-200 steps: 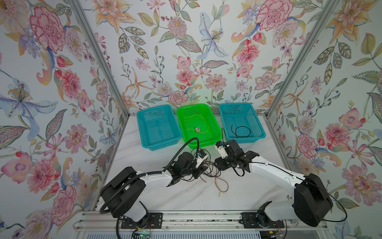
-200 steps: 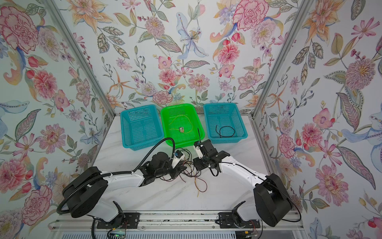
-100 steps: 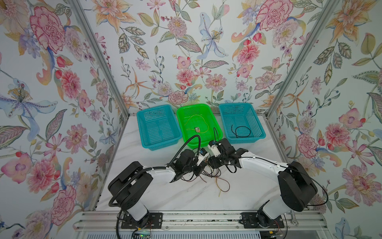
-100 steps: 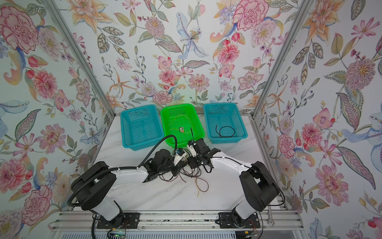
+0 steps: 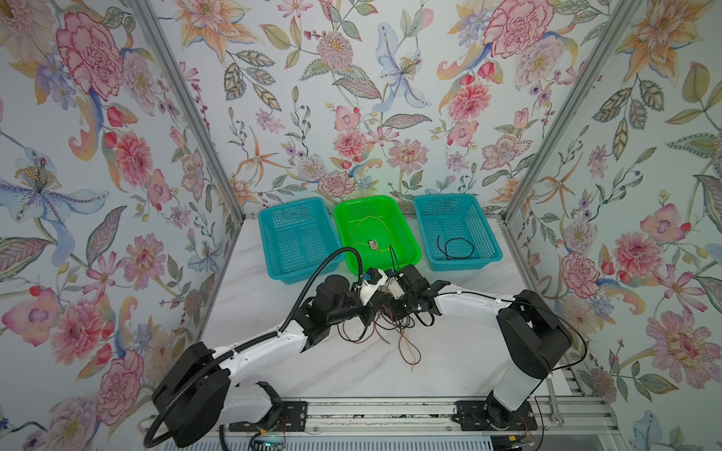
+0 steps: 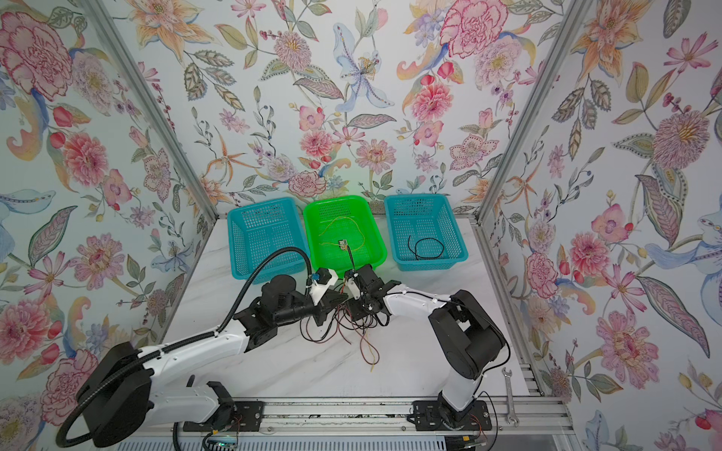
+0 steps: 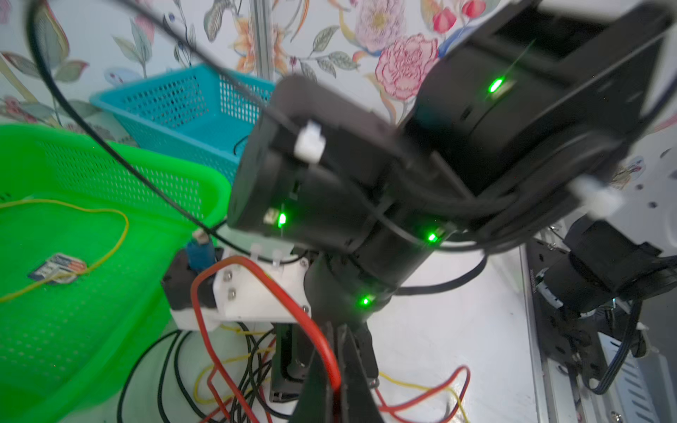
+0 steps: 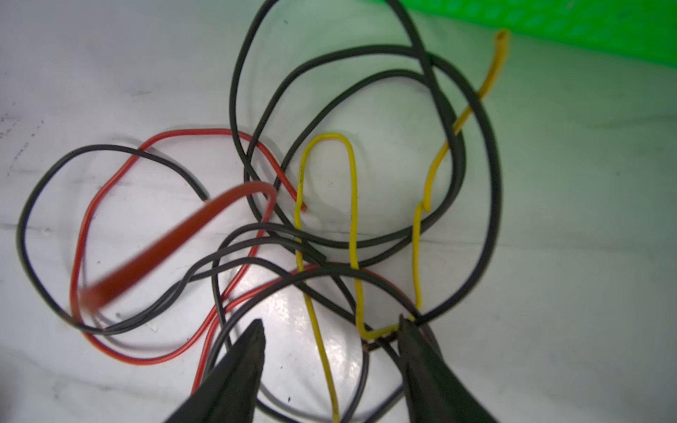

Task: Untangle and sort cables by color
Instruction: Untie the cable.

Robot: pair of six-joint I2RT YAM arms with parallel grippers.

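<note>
Cables point(image 5: 385, 330) in black, red and yellow lie knotted on the white table point(image 5: 449, 351), just in front of the green basket point(image 5: 375, 207) and right between the 2 grippers. The left gripper point(image 7: 337, 329) is clamped tight on a red cable point(image 7: 234, 259), which arches up from the jaws in the left wrist view. The right gripper point(image 8: 330, 322) has its jaws spread and holds nothing. Its tips sit low over the knot, with a yellow cable point(image 8: 354, 205) and several black loops running between them.

Of the 3 baskets at the back, the green one holds a sorted yellow cable point(image 5: 366, 219), the right teal basket point(image 5: 486, 234) holds 1 black cable point(image 5: 472, 247), and no cable shows in the left teal basket point(image 5: 273, 234). Sorting looks barely begun, and the step in hand seems to be freeing the red strand from the pile.

The next move likely calls for the left arm to draw the red cable up and away slowly, since it passes under black loops that could drag the whole knot along. The right gripper is well placed to press or pinch the crossing strands down. The left teal basket is probably where red goes.
</note>
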